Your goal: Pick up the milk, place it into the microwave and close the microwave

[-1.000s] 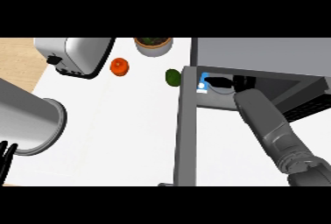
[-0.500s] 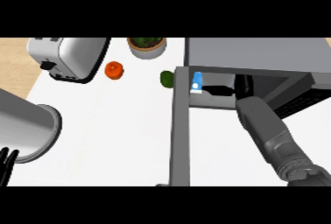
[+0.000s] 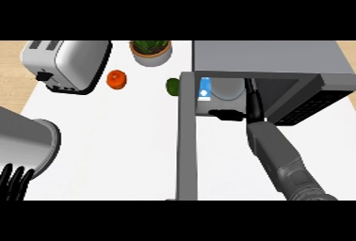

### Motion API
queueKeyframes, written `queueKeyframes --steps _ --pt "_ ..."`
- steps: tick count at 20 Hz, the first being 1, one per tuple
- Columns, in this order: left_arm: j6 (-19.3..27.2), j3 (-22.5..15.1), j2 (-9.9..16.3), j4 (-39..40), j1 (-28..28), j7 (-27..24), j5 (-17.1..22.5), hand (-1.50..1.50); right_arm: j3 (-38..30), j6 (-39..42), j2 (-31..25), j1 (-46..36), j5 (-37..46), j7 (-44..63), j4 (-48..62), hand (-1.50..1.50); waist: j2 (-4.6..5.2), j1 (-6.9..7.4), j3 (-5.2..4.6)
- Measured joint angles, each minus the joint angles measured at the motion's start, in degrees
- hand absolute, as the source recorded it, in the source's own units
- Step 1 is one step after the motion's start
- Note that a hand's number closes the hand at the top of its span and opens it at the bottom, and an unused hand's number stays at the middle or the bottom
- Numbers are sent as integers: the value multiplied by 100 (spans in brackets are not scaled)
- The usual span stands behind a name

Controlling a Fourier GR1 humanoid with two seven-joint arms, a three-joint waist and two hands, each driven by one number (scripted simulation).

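The milk [image 3: 205, 89], a small blue and white carton, stands upright inside the open microwave [image 3: 268, 59], at the left of its cavity beside the grey turntable plate [image 3: 230, 90]. My right hand [image 3: 228, 114] is at the cavity's front edge, a little nearer to me than the carton and not touching it; its fingers look relaxed and hold nothing. The microwave door [image 3: 186, 150] hangs open, reaching toward me on the left of my right forearm. My left hand [image 3: 14, 181] rests open at the lower left edge.
A silver toaster [image 3: 66, 63] stands at the back left of the white counter [image 3: 118, 141]. An orange fruit [image 3: 117, 79], a green fruit [image 3: 172, 86] and a potted plant [image 3: 151, 50] lie behind the door. The microwave's control panel [image 3: 309, 106] is to the right.
My right hand has drawn back toward me from beside the milk, leaving the carton standing in the microwave. The view has shifted, so the counter objects sit lower and further left.
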Motion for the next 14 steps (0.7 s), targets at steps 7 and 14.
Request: queueKeyframes --steps 7,14 --pt "-423 -357 34 -197 146 170 169 -150 66 1134 263 659 -138 -322 -343 -150 -53 -130 -6" --pt "-536 -868 -58 -246 64 258 -183 -150 377 1842 340 1663 -234 -375 -1287 -150 -97 -259 -13"
